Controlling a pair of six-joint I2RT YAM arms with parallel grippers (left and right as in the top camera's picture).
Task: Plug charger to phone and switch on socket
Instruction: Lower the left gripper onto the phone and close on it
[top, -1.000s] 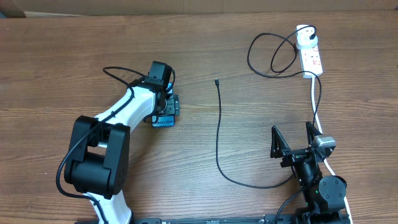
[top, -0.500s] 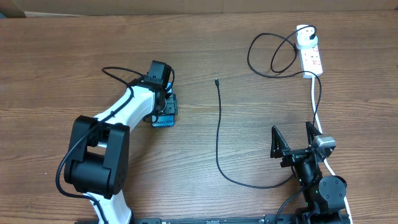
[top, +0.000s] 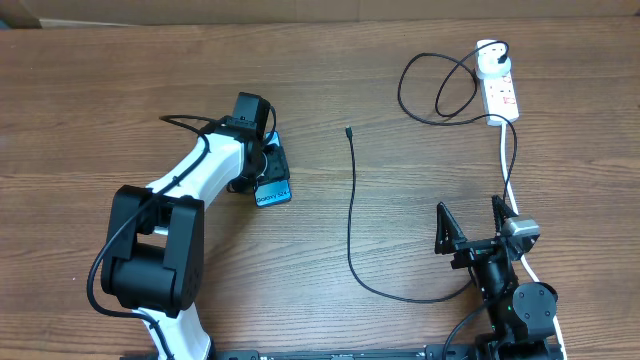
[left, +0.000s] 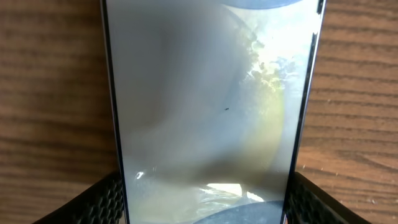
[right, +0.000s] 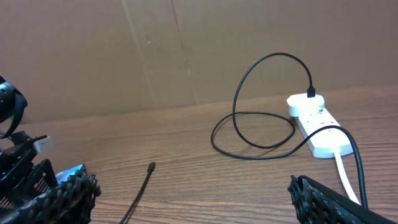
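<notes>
The phone (top: 272, 190), slim with a light blue screen, lies on the wooden table left of centre. My left gripper (top: 267, 170) is shut on it. In the left wrist view the phone (left: 205, 106) fills the gap and both black fingers (left: 106, 196) press its dark edges. The charger's black cable (top: 350, 210) runs down the table's middle, and its connector tip (top: 348, 131) lies free to the right of the phone. Its white adapter (top: 488, 62) sits in the socket (top: 502, 95) at the far right. My right gripper (top: 468, 215) stands open near the front edge, holding nothing.
The socket's white lead (top: 510, 180) runs down past my right arm. The black cable loops (top: 435, 90) left of the strip. A cardboard wall (right: 155, 50) closes the far side of the table.
My left gripper has narrowed onto the phone and turned it; the phone's near end swung slightly right and toward the front. The right arm and the cable stay still.
</notes>
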